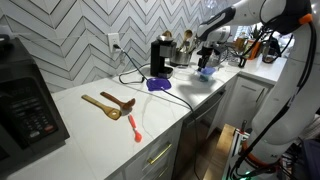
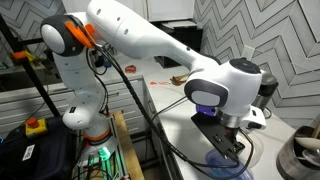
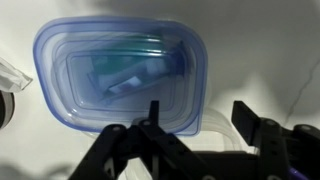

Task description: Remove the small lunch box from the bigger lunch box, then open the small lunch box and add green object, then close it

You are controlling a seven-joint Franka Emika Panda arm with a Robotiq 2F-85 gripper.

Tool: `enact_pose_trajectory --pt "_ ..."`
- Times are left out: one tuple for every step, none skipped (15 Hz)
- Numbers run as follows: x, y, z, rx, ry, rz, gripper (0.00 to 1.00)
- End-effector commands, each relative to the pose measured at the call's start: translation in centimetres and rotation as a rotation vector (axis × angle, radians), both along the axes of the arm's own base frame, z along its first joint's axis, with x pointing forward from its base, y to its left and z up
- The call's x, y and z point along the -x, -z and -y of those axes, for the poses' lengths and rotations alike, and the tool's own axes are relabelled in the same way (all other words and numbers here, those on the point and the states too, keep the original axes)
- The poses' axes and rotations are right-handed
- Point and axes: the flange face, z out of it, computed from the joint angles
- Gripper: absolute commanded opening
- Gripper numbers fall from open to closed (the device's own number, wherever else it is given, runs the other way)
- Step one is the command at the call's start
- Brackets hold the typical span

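The small lunch box is a translucent blue container with rounded corners, lying on the white counter right under my gripper. It also shows in both exterior views. A greenish shape and a white piece show faintly through its top; I cannot tell what they are. My gripper is open, with one finger over the box's near edge and the other beside its corner. The bigger lunch box, clear, sits beside the small one, and a flat purple lid lies apart on the counter by the coffee machine. No separate green object shows.
Two wooden utensils and a red-orange utensil lie on the white counter. A black coffee machine stands at the wall, with a black appliance at the near end. A clear object lies beside the small box.
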Motion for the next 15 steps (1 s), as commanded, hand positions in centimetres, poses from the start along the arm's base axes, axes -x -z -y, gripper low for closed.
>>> enact_pose_trajectory --pt "0.9 -2.7 -0.2 0.037 -0.021 0.029 1.00" --pt "1.1 -3.6 -0.2 0.053 -0.011 0.036 1.00" --pt "1.7 -5.0 -0.2 0.070 0.001 0.046 1.00" --pt "2.4 -6.5 -0.2 0.085 0.021 0.056 1.00" --pt "3.1 -7.9 -0.1 0.113 0.040 0.073 1.00" --pt "3.7 -9.3 0.0 0.136 0.054 0.077 1.00" --pt "4.5 -10.7 0.1 0.167 0.083 0.086 1.00" --pt "5.3 -12.0 0.2 0.191 0.107 0.100 1.00" --pt "6.0 -13.3 0.2 0.207 0.131 0.109 1.00" --pt "6.7 -14.5 0.2 0.217 0.158 0.127 1.00" --pt "7.4 -15.4 0.2 0.218 0.187 0.139 1.00" --pt "7.9 -16.1 0.1 0.216 0.220 0.149 1.00" --pt "8.4 -16.8 0.0 0.206 0.256 0.157 1.00" --pt "8.8 -17.1 -0.1 0.188 0.296 0.164 1.00" --pt "9.0 -17.4 -0.3 0.162 0.341 0.175 1.00"
